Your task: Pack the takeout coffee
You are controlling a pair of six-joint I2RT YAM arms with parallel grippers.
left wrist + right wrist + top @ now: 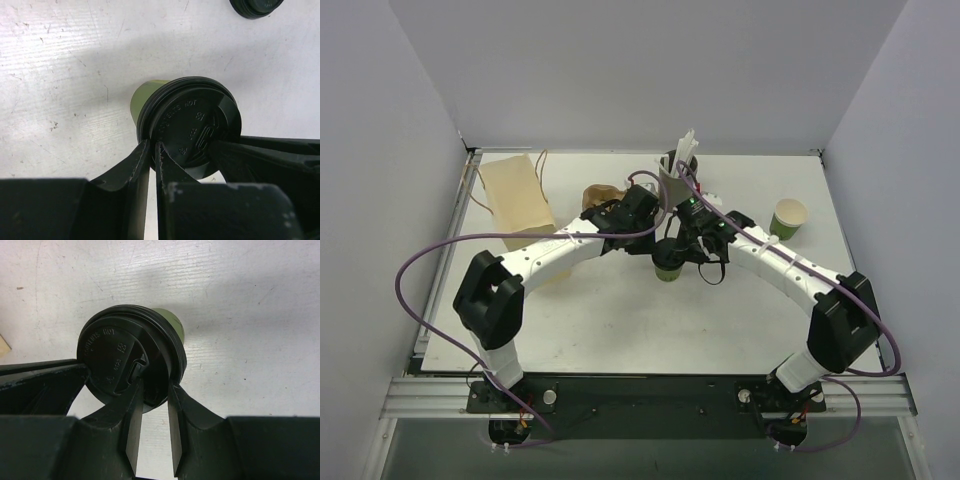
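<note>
The takeout coffee [668, 268] stands on the bench [610, 320] at the centre of the overhead frame. The left jaws and the right jaws, both narrow, each pinch the rim of the black lid [192, 125] from opposite sides, probably to seat it squarely before packing.

**Two arms meet in the middle**

The left arm [555, 250] and the right arm [790, 268] both reach forward and bend inward, so the two wrists are close together. The left gripper [153, 144] has its fingers almost together, pinching the rim of the black lid [195, 125]. The right gripper [155, 390] pinches the same rim at another place.
</note>
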